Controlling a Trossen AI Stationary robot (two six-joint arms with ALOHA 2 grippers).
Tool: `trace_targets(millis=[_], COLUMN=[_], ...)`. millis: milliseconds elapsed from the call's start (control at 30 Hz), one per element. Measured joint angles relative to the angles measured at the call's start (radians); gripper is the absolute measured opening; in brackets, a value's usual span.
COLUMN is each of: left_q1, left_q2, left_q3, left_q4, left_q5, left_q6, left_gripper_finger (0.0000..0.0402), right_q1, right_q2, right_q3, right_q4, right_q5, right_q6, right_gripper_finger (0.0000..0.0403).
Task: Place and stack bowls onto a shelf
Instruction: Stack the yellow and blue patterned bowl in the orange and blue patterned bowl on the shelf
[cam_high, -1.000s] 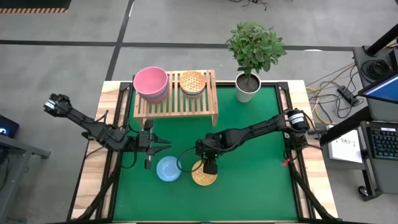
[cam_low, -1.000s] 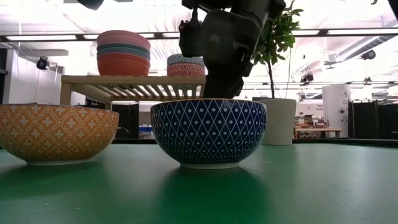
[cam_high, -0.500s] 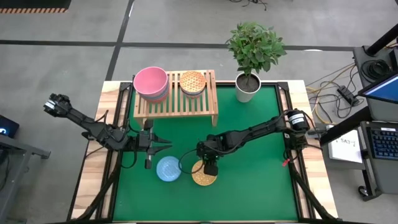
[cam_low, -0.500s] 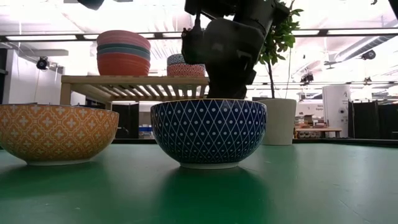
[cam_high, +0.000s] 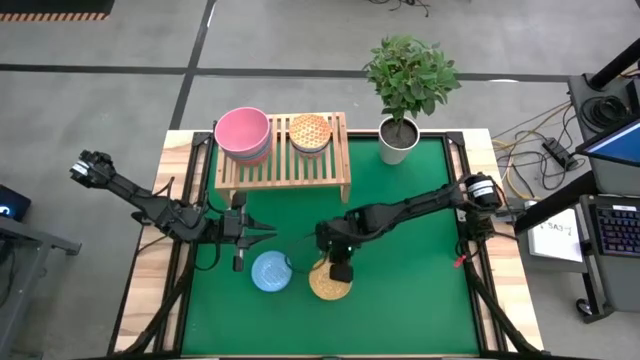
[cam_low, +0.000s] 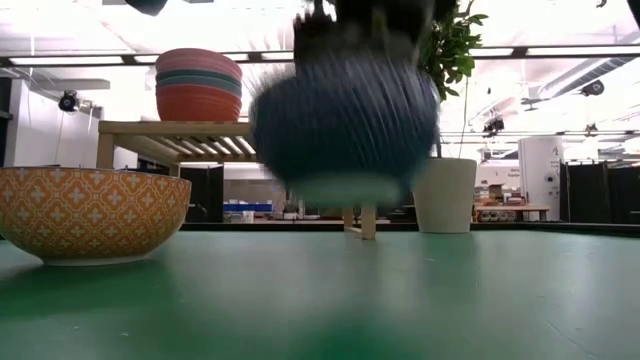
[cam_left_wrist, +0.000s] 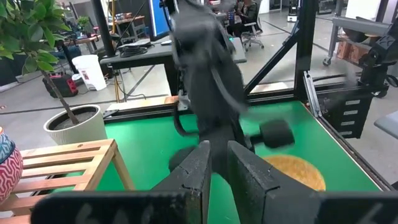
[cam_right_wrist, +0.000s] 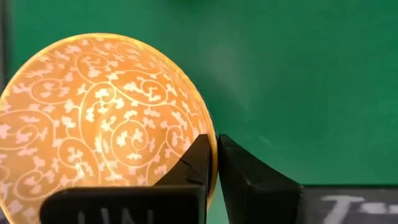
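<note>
My right gripper (cam_high: 340, 272) is shut on a bowl (cam_high: 328, 285) that is yellow with white scrolls inside and dark blue outside. The low view shows this bowl (cam_low: 345, 125) blurred and off the green mat. To its left, a bowl with a light-blue inside (cam_high: 271, 271) and an orange patterned outside (cam_low: 92, 215) rests on its base on the mat. The wooden shelf (cam_high: 283, 165) at the far edge carries a stack of bowls with a pink one on top (cam_high: 243, 133) and an orange patterned bowl (cam_high: 309, 133). My left gripper (cam_high: 268, 232) waits shut beside the light-blue bowl, holding nothing. My right gripper pinches the yellow bowl's rim (cam_right_wrist: 209, 132), one finger inside the bowl and one outside. The fingers come from above, pointing down. The bowl hangs below them, lifted clear of the mat.
A white plant pot (cam_high: 398, 140) with a leafy plant stands at the far right of the mat, next to the shelf. Open green mat lies to the right and near side of the bowls.
My right gripper has shut on the yellow bowl's rim and gone up. The bowl, which stood on the mat, now hangs clear of it. The light-blue bowl and my left arm have kept still.
</note>
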Motion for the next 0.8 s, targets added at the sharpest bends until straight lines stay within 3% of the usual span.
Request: trace_targets(millis=[167, 500, 800], left_q1=[0.000, 0.000, 0.000], left_q2=[0.000, 0.000, 0.000], left_q3=[0.000, 0.000, 0.000], left_q4=[0.011, 0.013, 0.016], left_q5=[0.000, 0.000, 0.000], left_q6=[0.000, 0.004, 0.004], left_gripper_finger=[0.0036, 0.0036, 0.0036], right_q1=[-0.062, -0.293, -0.472], right_q2=[-0.045, -0.054, -0.038], right_q3=[0.168, 0.663, 0.816], right_q4=[-0.157, -0.420, -0.417], right_q5=[-0.012, -0.013, -0.007], right_q6=[0.002, -0.007, -0.077], right_gripper_finger=[0.0011, 0.0010, 0.0011])
